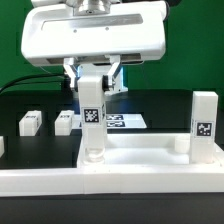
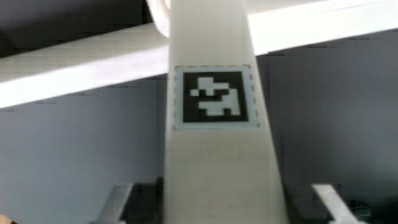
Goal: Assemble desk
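Nearest us, the desk panel (image 1: 130,165) lies rim-up on the tabletop (image 1: 30,100) so our tool (image 1: 93,72), pinching a tagged leg (image 1: 92,120) upright, can seat it in a corner socket.

Desk part built: one leg up, one held over its socket, spare legs lying loose.

The white desk panel (image 1: 140,168) lies flat at the front of the bench, rim up. One tagged leg (image 1: 93,118) is upright just over its corner socket on the exterior view's left, held between the jaws above; up close (image 2: 217,130) its black-and-white tag faces out. A second leg (image 1: 204,124) stands upright at the right corner. Two more legs (image 1: 30,122) (image 1: 64,122) lie on their sides behind, well apart from the panel.
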